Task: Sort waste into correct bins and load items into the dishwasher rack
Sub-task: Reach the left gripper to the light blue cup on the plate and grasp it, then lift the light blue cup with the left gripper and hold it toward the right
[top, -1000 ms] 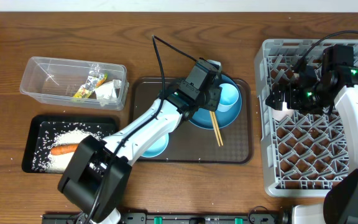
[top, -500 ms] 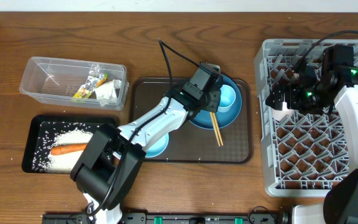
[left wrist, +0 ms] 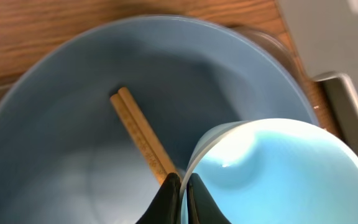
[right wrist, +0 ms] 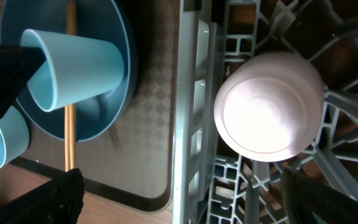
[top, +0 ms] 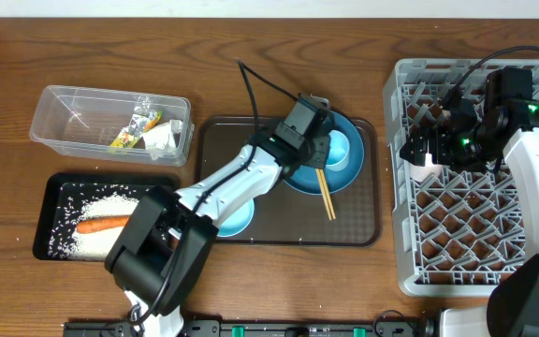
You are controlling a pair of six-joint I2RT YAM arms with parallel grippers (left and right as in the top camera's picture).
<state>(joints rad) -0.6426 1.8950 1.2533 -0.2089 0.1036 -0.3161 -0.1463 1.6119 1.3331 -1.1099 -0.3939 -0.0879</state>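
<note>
Blue cup (left wrist: pixel 278 180) (rim) in left claw (left wrist: pixel 182 190)

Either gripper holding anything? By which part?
Left gripper pinches the small light blue cup by its rim wall. Right gripper is open, holding nothing.

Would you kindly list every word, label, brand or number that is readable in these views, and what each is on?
No text can be read in any view.
snack wrapper in the clear tub: coloured print, too small to read.
pink cup base, in the dishwasher rack: faint marks, too blurred to read.
</note>
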